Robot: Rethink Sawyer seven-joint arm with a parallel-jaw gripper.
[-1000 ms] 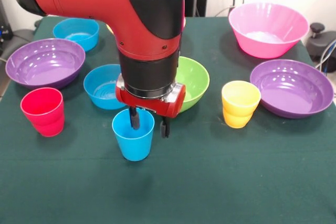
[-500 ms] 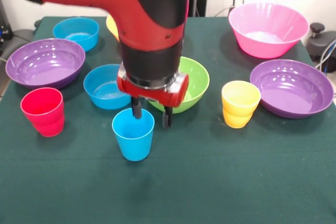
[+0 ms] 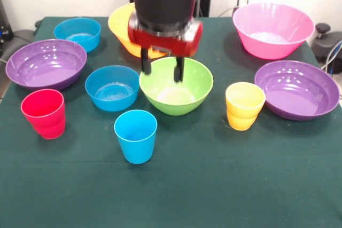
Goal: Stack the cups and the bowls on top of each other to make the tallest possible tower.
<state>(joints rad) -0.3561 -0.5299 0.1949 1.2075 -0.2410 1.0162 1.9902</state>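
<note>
From the front, nothing is stacked yet: every piece sits apart on the table [image 3: 224,196]. The blue cup [image 3: 135,135] stands alone and upright near the front, the red cup [image 3: 44,113] and yellow cup [image 3: 244,105] out to either side. The gripper [image 3: 162,68] hangs empty above the lime green bowl [image 3: 176,85], its fingers spread and holding nothing. The whole tower is judged still to be built. No other view is given.
</note>
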